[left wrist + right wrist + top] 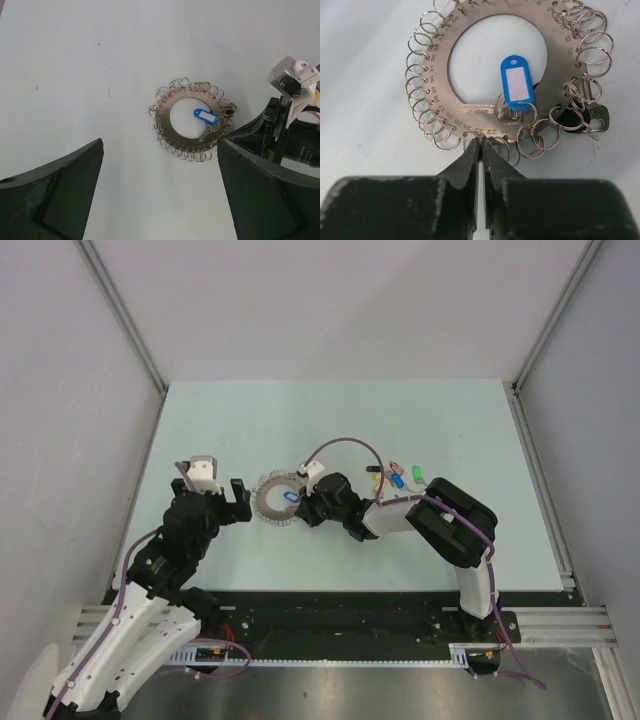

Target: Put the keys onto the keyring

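Keyring (470, 27) flat on table (250, 430), far rim cut off, black key (580, 119) half buried at its rim, loose keys (397, 477) tiny and hard to make out, right claw (480, 145) closed to a sliver, pinching keyring's near rim, left claw (212, 492) wide open, empty.

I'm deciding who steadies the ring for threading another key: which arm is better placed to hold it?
Right. The right gripper is pinched on the rim of the ring, among its loops. The left gripper hangs open beside the ring, touching nothing, likely freer to fetch a key.
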Tool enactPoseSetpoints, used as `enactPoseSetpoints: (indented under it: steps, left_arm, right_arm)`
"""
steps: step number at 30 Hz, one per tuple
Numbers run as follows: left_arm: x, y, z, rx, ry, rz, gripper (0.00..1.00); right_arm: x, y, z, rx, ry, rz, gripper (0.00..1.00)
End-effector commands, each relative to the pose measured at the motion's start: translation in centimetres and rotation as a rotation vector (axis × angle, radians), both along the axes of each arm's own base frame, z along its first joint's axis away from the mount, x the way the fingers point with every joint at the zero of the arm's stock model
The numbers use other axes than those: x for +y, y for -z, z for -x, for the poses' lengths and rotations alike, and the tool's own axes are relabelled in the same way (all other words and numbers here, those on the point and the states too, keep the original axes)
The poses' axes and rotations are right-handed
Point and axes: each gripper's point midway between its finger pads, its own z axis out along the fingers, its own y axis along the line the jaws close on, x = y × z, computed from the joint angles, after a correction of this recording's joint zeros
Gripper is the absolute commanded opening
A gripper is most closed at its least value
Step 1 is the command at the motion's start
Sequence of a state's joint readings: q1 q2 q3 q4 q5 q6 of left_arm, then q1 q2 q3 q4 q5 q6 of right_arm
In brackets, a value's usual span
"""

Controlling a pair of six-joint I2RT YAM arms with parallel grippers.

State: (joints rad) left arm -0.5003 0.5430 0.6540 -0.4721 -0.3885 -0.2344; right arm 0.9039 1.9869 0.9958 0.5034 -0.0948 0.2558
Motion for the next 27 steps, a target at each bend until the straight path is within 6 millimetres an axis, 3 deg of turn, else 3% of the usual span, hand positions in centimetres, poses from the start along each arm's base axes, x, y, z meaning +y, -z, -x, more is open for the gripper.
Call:
enactPoseSetpoints:
  steps: [1, 3, 7, 10, 12, 16, 20, 27]
  left_arm:
    - [0.0, -0.7, -0.4, -0.037, 0.008, -0.007, 1.00]
    - [0.1, -0.8, -0.4, -0.041, 0.006, -0.005, 1.00]
    - [0.2, -1.0, -0.2, -0.050, 0.001, -0.001, 1.00]
    - [0.3, -1.3, -0.2, -0.061, -0.002, 0.004, 1.00]
    - [0.4, -1.3, -0.1, -0.064, -0.004, 0.007, 1.00]
    - [0.5, -1.5, 0.0, -0.071, -0.009, 0.011, 1.00]
    - [0.7, -1.7, 0.1, -0.080, -0.019, 0.016, 1.00]
    - [1.0, -1.6, 0.2, -0.081, -0.033, 0.010, 1.00]
  right_arm:
    - [0.0, -3.2, -0.6, -0.088, -0.015, -0.007, 0.03]
    - [-0.7, -4.6, -0.8, -0.128, -0.005, 0.021, 0.00]
    - [-3.2, -11.3, -1.8, -0.297, 0.055, 0.057, 0.00]
    - [-3.4, -14.4, -1.1, -0.351, 0.036, 0.031, 0.00]
    - [-3.4, -15.0, -0.8, -0.358, 0.032, 0.024, 0.00]
    - [-2.7, -14.3, -0.2, -0.363, -0.010, 0.044, 0.00]
    - [-1.6, -14.6, -0.6, -0.373, -0.018, -0.015, 0.00]
    - [1.1, -19.0, -1.4, -0.478, -0.124, -0.111, 0.00]
